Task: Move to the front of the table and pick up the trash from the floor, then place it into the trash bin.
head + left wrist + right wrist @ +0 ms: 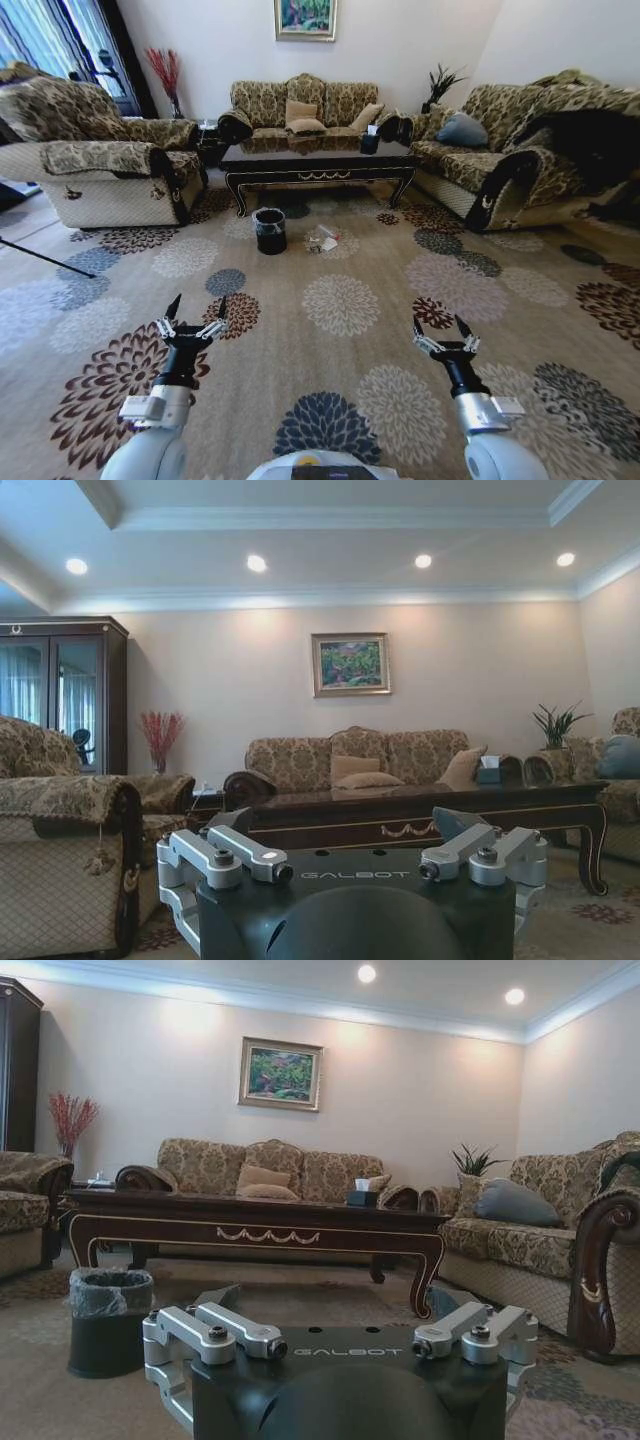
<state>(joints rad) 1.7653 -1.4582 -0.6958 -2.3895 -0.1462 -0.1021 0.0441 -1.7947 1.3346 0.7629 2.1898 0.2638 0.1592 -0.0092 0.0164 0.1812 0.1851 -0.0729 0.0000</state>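
The word "GALBOT" is on the black body of the left hand [355, 865] and the right hand [345, 1340].

trash bin [269, 229] on floor [340, 350] before table [318, 160] | trash [322, 238] just right of bin

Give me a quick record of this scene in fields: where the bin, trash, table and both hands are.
table: the table stands ahead before the far sofa
trash bin: the trash bin is on the floor in front of the table, toward its left end
trash: the trash lies just right of the bin
left hand: the left hand is open, held low, far short of the trash
right hand: the right hand is open, likewise
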